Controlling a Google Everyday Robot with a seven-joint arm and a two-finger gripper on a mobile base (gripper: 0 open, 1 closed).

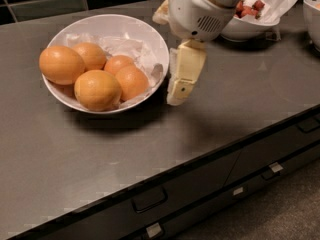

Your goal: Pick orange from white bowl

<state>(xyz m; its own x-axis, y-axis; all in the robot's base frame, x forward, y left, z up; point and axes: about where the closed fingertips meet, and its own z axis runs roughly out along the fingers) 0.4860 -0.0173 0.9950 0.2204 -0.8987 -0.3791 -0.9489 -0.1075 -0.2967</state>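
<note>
The white bowl (pixel 150 36) sits at the back left of the dark counter, lined with crumpled pale paper and holding several oranges. The orange (pixel 97 90), large, round and yellowish, lies at the bowl's front. A large oval deeper-orange fruit (pixel 61 64) lies at its left, and smaller reddish ones (pixel 131 81) sit in the middle and at the right. My gripper (pixel 177 95) hangs from the white wrist (pixel 200 9) just outside the bowl's right rim, well above the counter, pointing down and holding nothing.
A deeper white bowl with red berries (pixel 250 26) stands behind the wrist at the back right. Another bowl's edge (pixel 312 19) shows at the far right. The counter's front edge (pixel 200 164) runs diagonally, with drawers (pixel 150 199) below. Dark tiles line the back.
</note>
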